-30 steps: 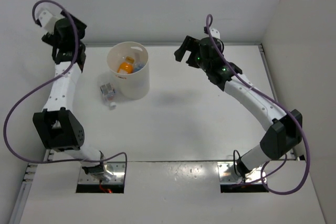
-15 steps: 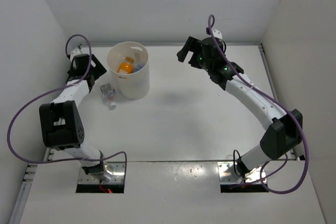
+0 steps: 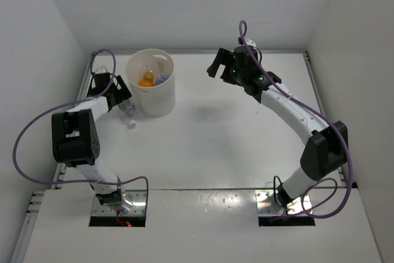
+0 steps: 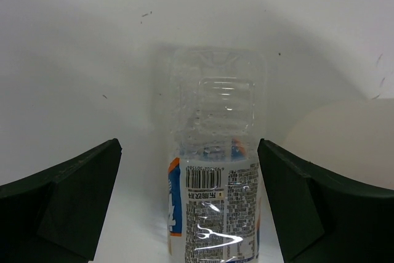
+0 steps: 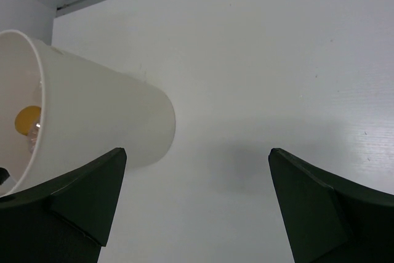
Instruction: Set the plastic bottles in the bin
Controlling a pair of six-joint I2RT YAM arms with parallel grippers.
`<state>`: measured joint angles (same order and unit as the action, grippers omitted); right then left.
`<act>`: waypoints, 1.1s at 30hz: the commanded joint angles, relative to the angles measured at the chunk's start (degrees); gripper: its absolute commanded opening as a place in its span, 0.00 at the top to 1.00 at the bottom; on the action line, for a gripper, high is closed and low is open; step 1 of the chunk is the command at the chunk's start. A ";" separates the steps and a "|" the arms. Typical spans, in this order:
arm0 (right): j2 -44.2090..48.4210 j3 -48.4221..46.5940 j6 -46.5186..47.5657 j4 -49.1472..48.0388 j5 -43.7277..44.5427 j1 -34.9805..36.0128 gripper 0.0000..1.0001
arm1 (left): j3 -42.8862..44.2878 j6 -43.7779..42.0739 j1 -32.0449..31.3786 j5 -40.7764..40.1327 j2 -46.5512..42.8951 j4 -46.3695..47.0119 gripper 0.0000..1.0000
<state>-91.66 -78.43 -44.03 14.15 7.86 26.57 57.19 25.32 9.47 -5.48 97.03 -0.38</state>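
Note:
The cream-white bin [image 3: 161,98] stands at the back left of the table. An orange bottle [image 3: 146,80] and a bottle with blue on it [image 3: 162,79] lie inside it. A clear bottle with a printed blue-edged label [image 3: 128,113] lies on the table just left of the bin. My left gripper [image 3: 118,95] is low beside it, open. In the left wrist view the bottle [image 4: 212,170] lies between the spread fingers [image 4: 68,201], untouched. My right gripper [image 3: 219,66] is open and empty, up in the air right of the bin. Its view shows the bin [image 5: 92,121] and the orange bottle [image 5: 28,121].
White walls close in the table on the left, back and right. The bin wall [image 4: 345,140] is just right of the left gripper. The left arm's purple cable [image 3: 37,121] loops out toward the left wall.
My left arm has swung down from high near the back wall to table height beside the lying bottle. My right gripper has sunk slightly.

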 commanded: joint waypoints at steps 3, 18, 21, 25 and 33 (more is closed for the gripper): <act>-1.59 -1.37 -0.79 0.35 -2.40 -1.07 0.00 | -1.64 -2.55 0.37 1.69 1.13 2.23 0.00; -4.41 -3.21 -2.37 1.40 -6.62 -2.75 0.00 | -2.78 -2.47 -0.25 4.95 2.28 4.69 0.27; -6.08 -4.71 -2.38 1.93 -8.03 -3.28 0.00 | -2.78 -3.17 0.89 4.95 0.88 4.69 0.41; -7.40 -6.03 -3.42 2.46 -9.53 -3.80 0.00 | -2.26 -2.31 2.30 0.83 -2.10 4.69 0.44; -7.49 -5.51 -3.96 0.26 -11.90 -4.86 0.00 | 22.31 0.26 4.68 -12.36 -1.67 1.08 0.44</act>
<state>-99.50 -82.00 -46.83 16.58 -2.52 22.37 69.10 25.32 13.45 -11.62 97.41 -2.57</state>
